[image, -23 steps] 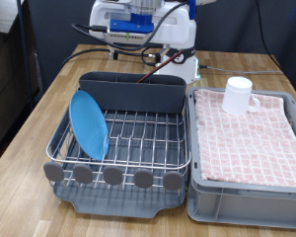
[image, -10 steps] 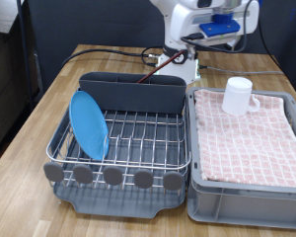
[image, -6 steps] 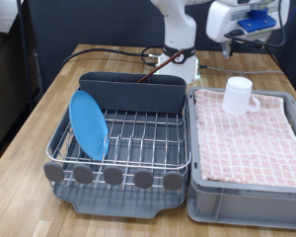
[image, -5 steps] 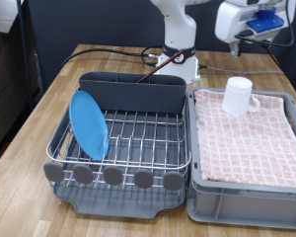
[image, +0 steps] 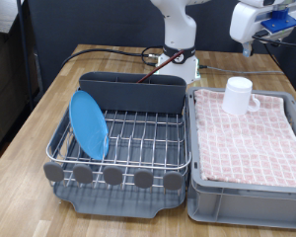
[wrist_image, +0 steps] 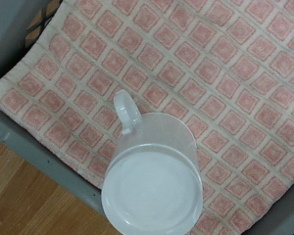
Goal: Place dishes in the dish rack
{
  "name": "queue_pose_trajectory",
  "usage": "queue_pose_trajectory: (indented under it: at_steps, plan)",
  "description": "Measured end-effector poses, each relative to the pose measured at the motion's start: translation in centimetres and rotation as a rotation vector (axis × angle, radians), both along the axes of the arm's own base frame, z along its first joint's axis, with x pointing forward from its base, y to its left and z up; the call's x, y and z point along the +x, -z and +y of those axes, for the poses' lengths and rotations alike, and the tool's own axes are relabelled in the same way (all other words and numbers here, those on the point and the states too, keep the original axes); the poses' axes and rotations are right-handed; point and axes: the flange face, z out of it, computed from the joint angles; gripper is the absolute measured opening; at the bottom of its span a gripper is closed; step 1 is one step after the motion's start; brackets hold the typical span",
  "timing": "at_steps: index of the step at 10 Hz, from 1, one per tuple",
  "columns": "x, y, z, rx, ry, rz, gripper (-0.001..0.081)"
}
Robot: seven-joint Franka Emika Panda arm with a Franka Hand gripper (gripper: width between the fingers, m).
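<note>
Dish rack (image: 123, 138): silver wire grid on a dark grey tray, sitting on the wooden table (image: 49, 89) in the exterior view's left half, with a tall grey caddy (image: 133, 91) at its far side and round grey end caps (image: 113, 176) along its near edge.
Plate (image: 89, 123): round, light blue, standing on edge in the rack's wires at the exterior view's left end of the grid.
Mug (image: 238, 95): white, with a handle, resting on the pink checked cloth (image: 249, 138) near that cloth's far edge; not in the rack. The wrist view shows it (wrist_image: 152, 181) from above, handle pointing toward the middle of the cloth (wrist_image: 206, 69).
Spoon: a slim reddish-brown stick (image: 148, 75) rises at a slant from inside the caddy.
Bin (image: 202, 193): grey, lined with the pink cloth, just beside the rack on the exterior view's right.
Gripper (image: 266, 22): high at the exterior view's top right, above and beyond the mug, well apart from it and holding nothing; its fingers do not show clearly, but they are spread.
</note>
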Motion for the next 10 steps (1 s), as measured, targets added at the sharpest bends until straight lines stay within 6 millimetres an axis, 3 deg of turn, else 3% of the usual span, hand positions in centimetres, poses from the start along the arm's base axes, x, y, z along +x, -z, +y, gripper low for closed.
queue_pose_trajectory:
  at_steps: [4, 7, 10]
  plan:
    - [-0.8, 0.1, 3.7, -0.024, -0.086, 0.004, 0.0803]
    - [-0.9, 0.3, 5.3, -0.067, -0.087, 0.022, 0.0803]
    - [-0.3, 3.7, 5.4, -0.151, -0.108, 0.098, 0.0803]
